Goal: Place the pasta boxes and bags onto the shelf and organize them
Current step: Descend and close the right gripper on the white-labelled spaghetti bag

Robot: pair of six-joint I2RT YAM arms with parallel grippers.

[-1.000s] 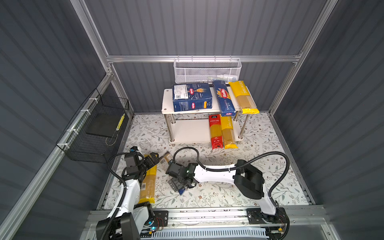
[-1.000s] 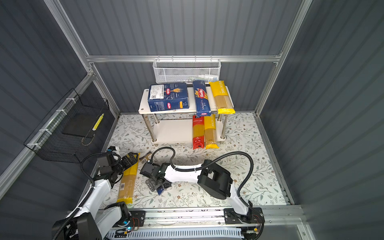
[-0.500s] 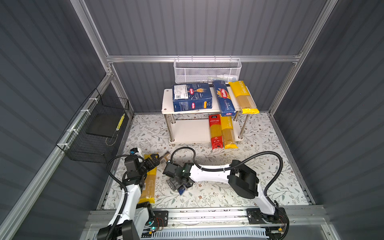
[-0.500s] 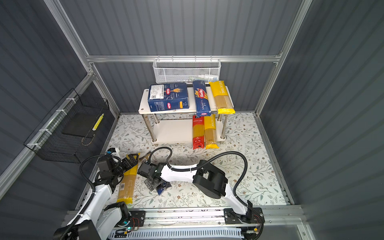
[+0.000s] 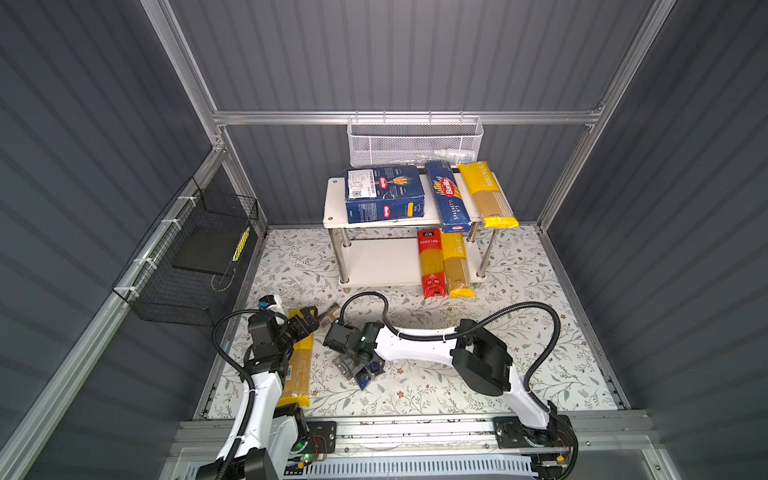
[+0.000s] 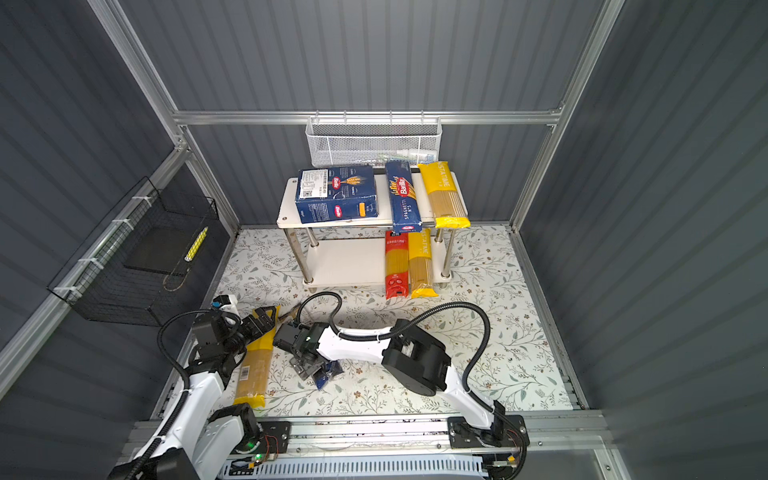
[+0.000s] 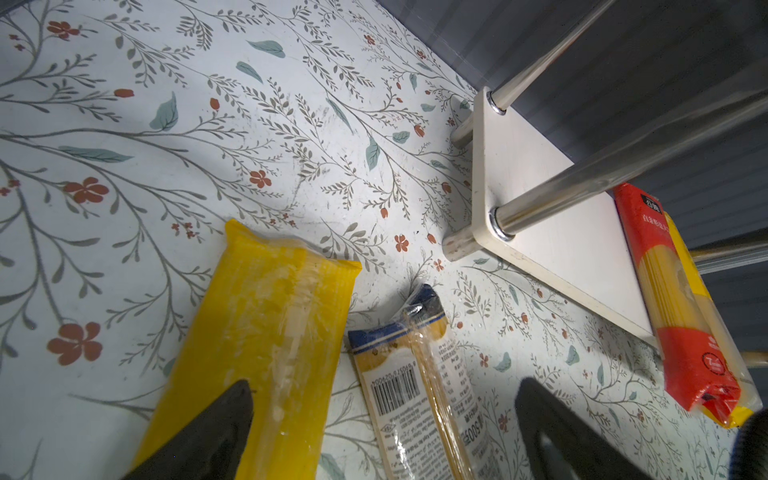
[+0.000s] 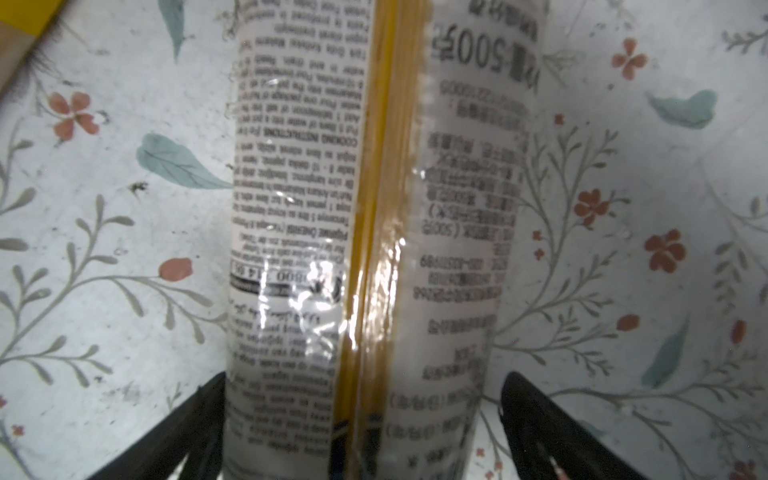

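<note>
The shelf [image 5: 334,208] carries the wide pasta box [image 5: 384,193], the SPAGHETTI box [image 5: 448,197] and a yellow-ended bag [image 5: 488,195] on its top board. A red bag [image 5: 430,264] and another yellow bag [image 5: 456,264] lie on the lower board. On the floor lie a yellow bag [image 5: 297,365] and a clear bag with a white and blue label [image 8: 361,208]. My right gripper [image 8: 361,419] stands open astride the clear bag, low over it. My left gripper [image 7: 382,419] is open above the far ends of both floor bags.
A white mesh basket [image 5: 415,143] hangs on the back wall above the shelf. A black wire basket [image 5: 195,262] hangs on the left wall. The right arm's elbow [image 5: 480,361] and cable loop over the floor's middle.
The right arm's elbow has drifted left while its gripper stays over the clear bag. The left arm has barely moved.
</note>
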